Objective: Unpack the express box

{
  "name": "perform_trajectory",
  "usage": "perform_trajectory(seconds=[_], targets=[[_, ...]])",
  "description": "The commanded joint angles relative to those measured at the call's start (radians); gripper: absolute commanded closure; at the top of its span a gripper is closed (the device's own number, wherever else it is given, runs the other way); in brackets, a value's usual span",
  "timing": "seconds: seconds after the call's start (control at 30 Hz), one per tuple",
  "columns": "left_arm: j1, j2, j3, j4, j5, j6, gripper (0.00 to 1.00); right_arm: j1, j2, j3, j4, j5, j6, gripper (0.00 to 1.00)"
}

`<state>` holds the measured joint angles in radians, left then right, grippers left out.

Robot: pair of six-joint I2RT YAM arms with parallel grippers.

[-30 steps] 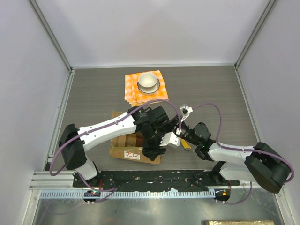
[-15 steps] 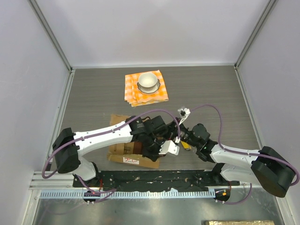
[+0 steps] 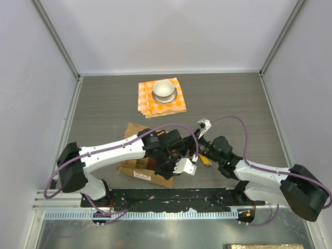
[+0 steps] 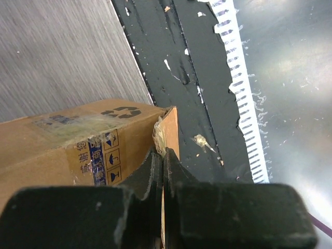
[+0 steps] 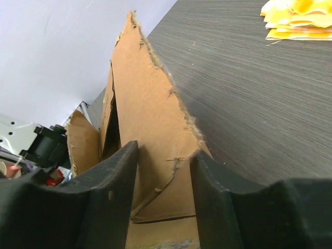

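The express box (image 3: 139, 175), brown cardboard with a white red-marked sticker, lies near the front edge, mostly under my left arm. In the left wrist view the box (image 4: 78, 140) shows printed handling symbols, and my left gripper (image 4: 164, 151) is shut on the thin edge of its end flap. My left gripper (image 3: 170, 160) sits over the box's right end. My right gripper (image 3: 200, 150) is just right of it, open. In the right wrist view a torn cardboard flap (image 5: 150, 104) stands up between and beyond its spread fingers (image 5: 109, 181), with my right gripper (image 5: 163, 155) not pinching it.
A white bowl (image 3: 165, 89) rests on an orange checked cloth (image 3: 179, 105) at the back middle. A small yellow item (image 3: 206, 161) lies under the right wrist. The black mounting rail (image 3: 155, 197) runs along the near edge, close to the box.
My left gripper has shut on the box's end flap and the box has shifted slightly toward the near edge. My right gripper has opened, letting go of the torn flap.
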<state>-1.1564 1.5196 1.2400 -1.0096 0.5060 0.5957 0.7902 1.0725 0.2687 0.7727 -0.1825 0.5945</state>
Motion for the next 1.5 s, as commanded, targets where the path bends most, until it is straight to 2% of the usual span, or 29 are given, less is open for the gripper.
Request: perform_trajectory(seconds=[0.0, 0.2, 0.27, 0.37, 0.57, 0.63, 0.67, 0.77, 0.9, 1.1, 1.17, 1.2, 1.23, 1.3, 1.33, 1.43, 1.47], targets=[[-0.002, 0.001, 0.059, -0.099, -0.093, 0.071, 1.00, 0.006, 0.044, 0.004, -0.082, 0.012, -0.030, 0.63], [-0.003, 0.027, 0.258, -0.214, -0.141, 0.125, 1.00, 0.006, 0.153, 0.099, -0.233, 0.153, -0.021, 0.94], [-0.018, 0.019, 0.302, -0.242, -0.164, 0.122, 1.00, 0.006, 0.161, 0.118, -0.273, 0.179, -0.015, 0.98], [-0.035, -0.015, 0.285, -0.251, -0.190, 0.113, 1.00, 0.006, 0.153, 0.133, -0.335, 0.273, -0.009, 0.99], [-0.065, -0.102, 0.129, -0.204, -0.334, 0.079, 1.00, 0.006, 0.060, 0.135, -0.473, 0.454, 0.019, 0.99], [-0.066, -0.130, 0.047, -0.109, -0.432, 0.062, 1.00, 0.006, 0.005, 0.109, -0.481, 0.512, 0.010, 0.99], [-0.066, -0.156, 0.018, -0.077, -0.554, 0.062, 1.00, 0.006, -0.049, 0.107, -0.499, 0.565, 0.008, 0.99], [-0.054, -0.209, -0.103, 0.044, -0.705, 0.072, 1.00, 0.004, -0.107, 0.112, -0.579, 0.606, -0.004, 0.99], [-0.039, -0.277, -0.226, 0.077, -0.686, 0.053, 1.00, 0.007, -0.108, 0.125, -0.693, 0.586, 0.036, 0.99], [0.012, -0.289, -0.281, 0.057, -0.542, -0.059, 0.99, 0.023, -0.117, 0.130, -0.766, 0.581, 0.071, 0.99], [0.043, -0.283, -0.277, 0.055, -0.509, -0.095, 0.91, 0.030, -0.108, 0.132, -0.767, 0.583, 0.076, 0.99], [0.056, -0.279, -0.271, 0.051, -0.468, -0.111, 0.77, 0.040, -0.106, 0.132, -0.795, 0.583, 0.079, 0.99], [0.092, -0.271, -0.263, 0.045, -0.398, -0.131, 0.67, 0.043, -0.103, 0.129, -0.796, 0.584, 0.082, 0.99], [0.141, -0.271, -0.244, 0.064, -0.338, -0.209, 0.47, 0.052, -0.100, 0.127, -0.799, 0.580, 0.085, 0.95], [0.197, -0.274, -0.243, 0.072, -0.275, -0.227, 0.46, 0.050, -0.101, 0.130, -0.799, 0.574, 0.085, 0.91], [0.262, -0.272, -0.241, 0.103, -0.201, -0.270, 0.48, 0.050, -0.106, 0.147, -0.803, 0.564, 0.068, 0.70], [0.265, -0.274, -0.246, 0.114, -0.201, -0.278, 0.51, 0.050, -0.121, 0.156, -0.808, 0.566, 0.064, 0.57]])
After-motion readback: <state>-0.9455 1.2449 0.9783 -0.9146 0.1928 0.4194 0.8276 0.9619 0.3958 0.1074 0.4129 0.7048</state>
